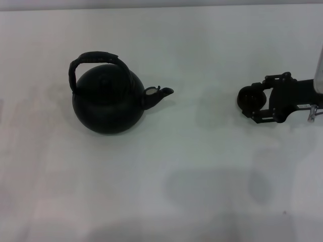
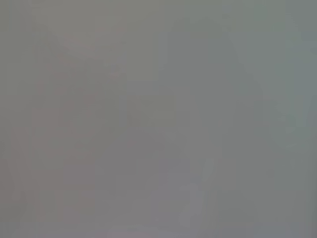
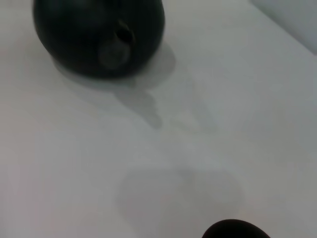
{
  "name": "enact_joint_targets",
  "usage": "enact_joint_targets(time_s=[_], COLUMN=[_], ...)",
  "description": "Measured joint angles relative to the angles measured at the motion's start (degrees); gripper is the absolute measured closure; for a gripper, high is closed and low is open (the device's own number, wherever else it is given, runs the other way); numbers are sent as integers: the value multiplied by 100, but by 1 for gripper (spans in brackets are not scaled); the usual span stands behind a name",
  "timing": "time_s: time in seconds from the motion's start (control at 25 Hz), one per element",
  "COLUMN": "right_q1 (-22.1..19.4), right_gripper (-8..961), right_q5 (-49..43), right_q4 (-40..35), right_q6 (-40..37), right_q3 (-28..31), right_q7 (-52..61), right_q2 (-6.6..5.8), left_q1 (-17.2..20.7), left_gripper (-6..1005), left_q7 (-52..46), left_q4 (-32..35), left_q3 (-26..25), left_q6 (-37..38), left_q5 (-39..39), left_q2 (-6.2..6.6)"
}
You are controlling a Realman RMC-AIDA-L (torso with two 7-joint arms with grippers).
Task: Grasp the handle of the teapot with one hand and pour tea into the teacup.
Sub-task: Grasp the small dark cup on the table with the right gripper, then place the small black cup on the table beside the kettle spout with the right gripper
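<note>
We see the teapot (image 1: pixel 107 98) standing upright on the white worktop (image 1: pixel 166 191) at our left, handle (image 1: pixel 93 58) arched above it and spout (image 1: pixel 160 94) aimed at the right pincer (image 1: pixel 252 101). That pincer is clamped on the teacup (image 1: pixel 249 98), well apart from the teapot. The left pincer is out of sight.

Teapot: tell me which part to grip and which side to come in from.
Grip the handle, the arched loop standing upright over the teapot, at its crown. Come down from above: the loop stands clear of the round body, which looks too wide and smooth to pinch. The spout points toward the teacup at the right gripper, so the handle's side away from the spout seems the clearer approach.
</note>
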Motion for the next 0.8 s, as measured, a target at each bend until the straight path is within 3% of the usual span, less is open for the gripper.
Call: enact_joint_targets(time_s=[0.4, 0.8], right_q1=[36, 151], right_gripper=[218, 212], right_q5=[25, 392], right_q4=[643, 819], right_q6=[483, 58], right_q3=[-136, -1116], right_q7=[704, 1017], right_q2=[6, 27], left_q1=[5, -19], left_gripper=[380, 381], left_q7=[0, 0], left_q4=[-1, -9], left_q3=[0, 0], left_q6=[34, 96], left_q5=[27, 94], left_q2=[-9, -9])
